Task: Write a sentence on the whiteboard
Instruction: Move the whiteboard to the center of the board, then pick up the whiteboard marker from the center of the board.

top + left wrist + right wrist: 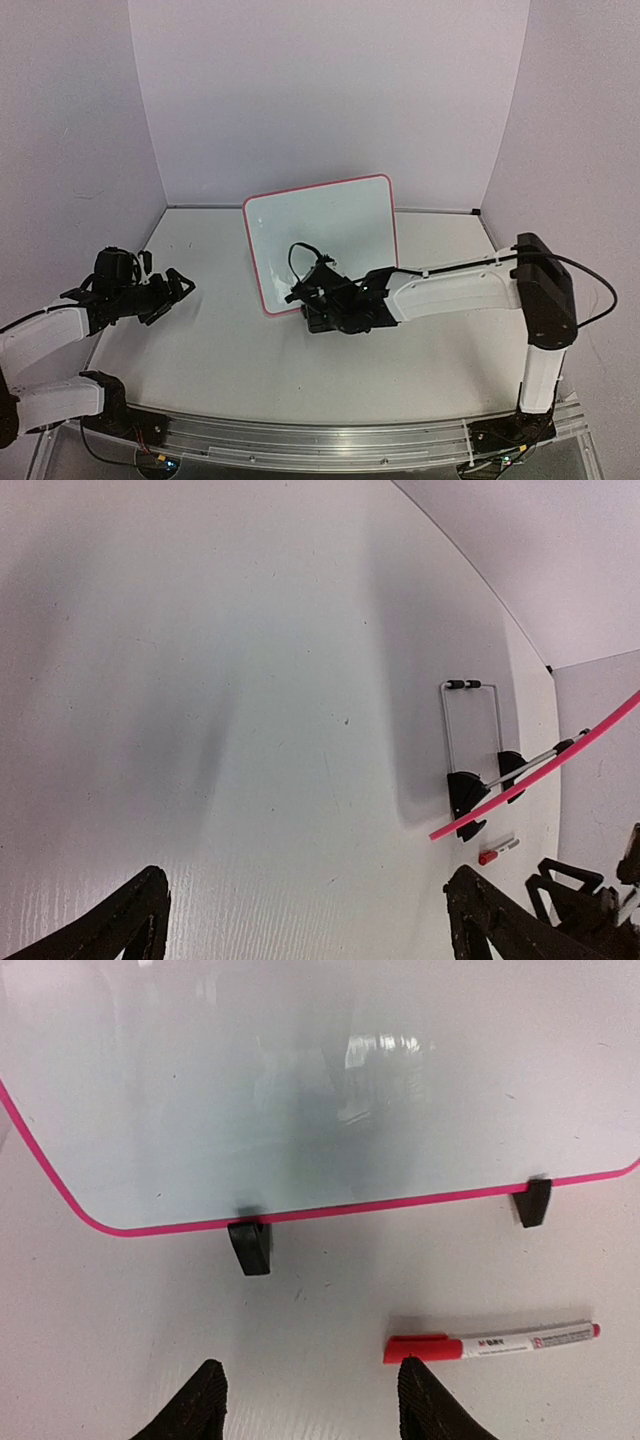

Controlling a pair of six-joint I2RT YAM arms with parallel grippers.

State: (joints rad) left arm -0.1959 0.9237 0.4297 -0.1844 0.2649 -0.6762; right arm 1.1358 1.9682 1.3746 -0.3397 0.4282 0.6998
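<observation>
The whiteboard stands tilted back on two black feet at mid-table, with a pink rim. Its glossy face is blank where I can see it; no sentence shows. A marker with a red cap lies flat on the table in front of the board, also small in the left wrist view. My right gripper hovers low just before the board's lower edge, open, nothing between its fingers; the marker's cap lies right by its right fingertip. My left gripper is open and empty at the far left.
Behind the board a wire stand props it up. White walls close the table at the back and sides. The right arm stretches across the table from the right base.
</observation>
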